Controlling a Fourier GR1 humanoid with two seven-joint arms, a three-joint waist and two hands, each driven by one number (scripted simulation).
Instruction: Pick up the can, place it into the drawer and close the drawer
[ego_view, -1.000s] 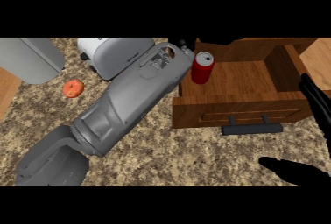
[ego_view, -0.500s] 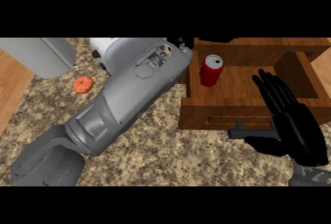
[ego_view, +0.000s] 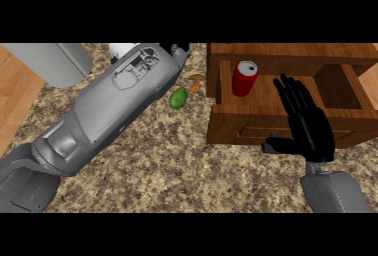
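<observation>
A red can (ego_view: 244, 78) stands upright in the left part of the open wooden drawer (ego_view: 235, 131). My right hand (ego_view: 310, 131) is open, with straight fingers pointing away from me, and lies over the drawer's front panel and right half, to the right of the can and apart from it. The drawer's handle is hidden beneath this hand. My left forearm (ego_view: 111, 115) runs from the lower left up to the top centre. Only a black bit of the left hand (ego_view: 179, 48) shows at the top edge, left of the drawer.
A green vegetable (ego_view: 178, 97) and a small brown mushroom (ego_view: 196, 81) lie on the speckled counter (ego_view: 184, 165) just left of the drawer. A grey appliance (ego_view: 52, 62) stands at the top left. Wood floor (ego_view: 15, 95) shows past the counter's left edge.
My right hand has come up from the lower right corner onto the drawer's front. The can stands in the drawer, farther from my left hand than before. The view has shifted left.
</observation>
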